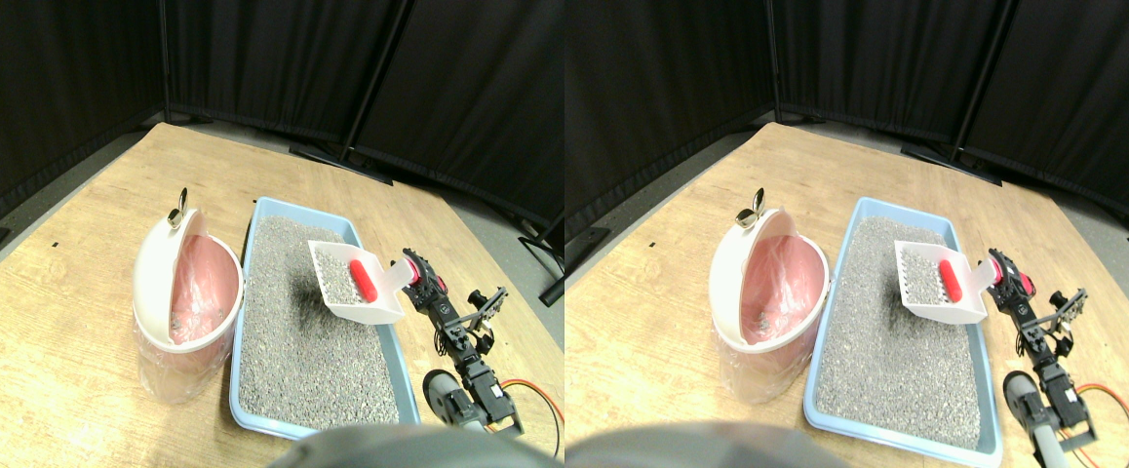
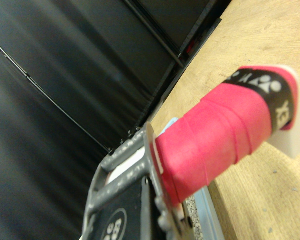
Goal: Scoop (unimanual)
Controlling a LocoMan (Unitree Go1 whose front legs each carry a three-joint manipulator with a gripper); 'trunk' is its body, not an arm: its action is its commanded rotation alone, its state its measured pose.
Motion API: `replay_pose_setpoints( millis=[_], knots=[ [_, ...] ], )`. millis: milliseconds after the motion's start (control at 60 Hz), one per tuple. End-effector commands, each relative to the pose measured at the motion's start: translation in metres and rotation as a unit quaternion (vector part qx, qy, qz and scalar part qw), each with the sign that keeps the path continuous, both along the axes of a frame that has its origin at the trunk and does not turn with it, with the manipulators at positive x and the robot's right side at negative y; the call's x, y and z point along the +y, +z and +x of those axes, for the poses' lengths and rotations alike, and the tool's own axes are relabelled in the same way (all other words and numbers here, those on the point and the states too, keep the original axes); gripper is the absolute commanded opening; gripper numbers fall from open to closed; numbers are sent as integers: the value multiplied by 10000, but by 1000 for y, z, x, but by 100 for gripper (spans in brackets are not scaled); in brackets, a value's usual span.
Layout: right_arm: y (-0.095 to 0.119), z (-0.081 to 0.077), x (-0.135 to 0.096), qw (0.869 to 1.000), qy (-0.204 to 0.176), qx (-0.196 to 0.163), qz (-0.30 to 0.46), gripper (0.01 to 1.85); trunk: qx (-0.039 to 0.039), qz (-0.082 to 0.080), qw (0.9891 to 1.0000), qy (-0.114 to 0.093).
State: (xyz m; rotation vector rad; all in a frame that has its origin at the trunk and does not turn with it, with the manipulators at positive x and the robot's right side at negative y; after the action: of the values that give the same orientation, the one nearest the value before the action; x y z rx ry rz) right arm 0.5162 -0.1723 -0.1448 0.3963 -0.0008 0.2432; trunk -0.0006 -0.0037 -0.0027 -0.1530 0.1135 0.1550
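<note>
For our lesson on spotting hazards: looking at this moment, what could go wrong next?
1. The scoop hangs above the litter tray carrying a red object; tilting might drop it back.
2. The bin has a half-closed lid, so the load could miss its opening.

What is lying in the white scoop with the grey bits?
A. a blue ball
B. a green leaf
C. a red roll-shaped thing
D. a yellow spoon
C: a red cylinder-shaped object lies in the white scoop, raised above the litter tray.
</note>
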Motion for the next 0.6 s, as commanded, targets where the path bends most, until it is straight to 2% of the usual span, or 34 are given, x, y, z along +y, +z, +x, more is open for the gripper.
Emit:
replay_pose_setpoints(
  millis=[17, 300, 600],
  knots=[
    [10, 2, 0, 9991, -19, -309, 280, 5, -4, -92, 10000, 37],
    [13, 5, 5, 9980, 99, -275, 554, 5, -2, -115, 9999, 47],
    [24, 8, 14, 9973, 216, -403, 573, 5, -66, -144, 9998, 82]
  ],
)
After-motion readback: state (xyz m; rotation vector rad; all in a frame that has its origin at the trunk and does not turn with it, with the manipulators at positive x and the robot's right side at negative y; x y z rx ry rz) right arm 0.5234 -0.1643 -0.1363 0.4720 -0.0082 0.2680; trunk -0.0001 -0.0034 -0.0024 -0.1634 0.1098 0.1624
